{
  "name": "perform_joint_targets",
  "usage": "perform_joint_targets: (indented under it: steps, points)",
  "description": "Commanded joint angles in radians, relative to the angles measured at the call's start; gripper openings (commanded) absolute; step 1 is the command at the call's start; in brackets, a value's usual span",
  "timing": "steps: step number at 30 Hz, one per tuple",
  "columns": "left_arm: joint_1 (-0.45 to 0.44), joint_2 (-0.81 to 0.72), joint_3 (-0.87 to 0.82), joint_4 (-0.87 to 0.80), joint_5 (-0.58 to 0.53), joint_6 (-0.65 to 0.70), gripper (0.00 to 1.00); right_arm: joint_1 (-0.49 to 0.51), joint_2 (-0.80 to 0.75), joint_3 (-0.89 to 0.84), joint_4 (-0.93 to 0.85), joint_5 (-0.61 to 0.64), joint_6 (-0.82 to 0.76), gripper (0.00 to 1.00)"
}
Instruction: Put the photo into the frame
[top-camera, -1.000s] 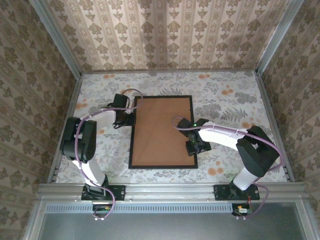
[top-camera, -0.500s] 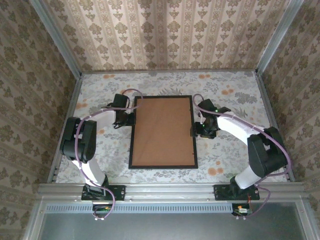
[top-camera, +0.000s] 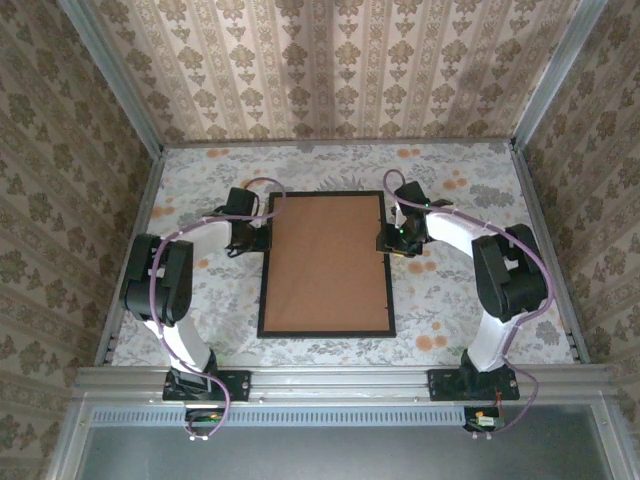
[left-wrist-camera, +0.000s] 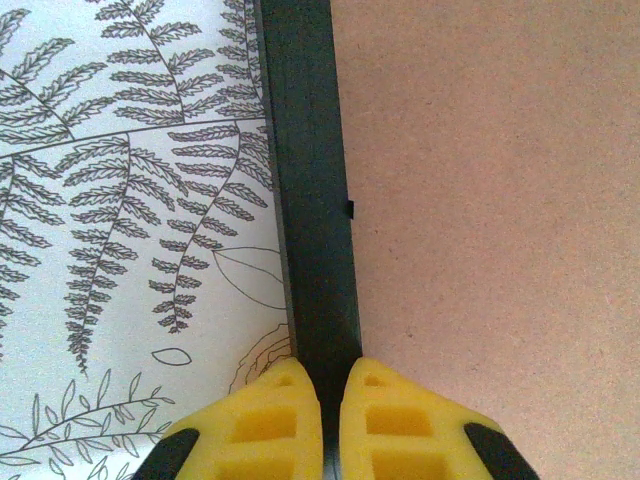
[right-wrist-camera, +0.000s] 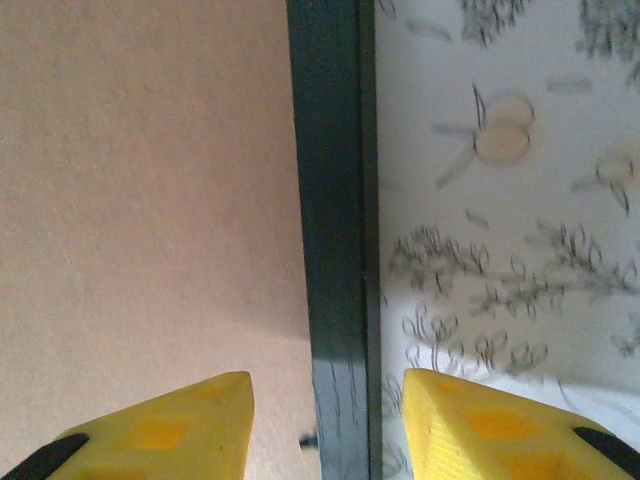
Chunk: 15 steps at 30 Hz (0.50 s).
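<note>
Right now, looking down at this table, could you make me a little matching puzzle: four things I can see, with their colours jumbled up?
Things:
1. frame
2. backing board
3. tablecloth
4. wallpaper

Colours:
A. plain brown
B. beige with patterned stripes
C. black
D. white with leaves and flowers

Pairs: 1-C, 2-A, 3-D, 4-B

Frame (top-camera: 326, 331): thin black rectangle, lies flat and back side up at the centre of the floral table (top-camera: 450, 300), long sides near-to-far. Brown backing board (top-camera: 325, 265) fills its opening.
</note>
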Motion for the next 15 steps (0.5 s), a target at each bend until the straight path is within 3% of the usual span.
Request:
perform_joint_targets:
  steps: [1, 15]
  points:
    - [-0.012, -0.033, 0.002, -0.018, 0.017, 0.032, 0.08, -0.010, 0.037, 0.041, 0.011, -0.003, -0.021, 0.40]
    - [-0.014, -0.025, 0.007, -0.018, 0.020, 0.031, 0.08, -0.020, 0.115, 0.072, -0.003, -0.001, -0.057, 0.27]
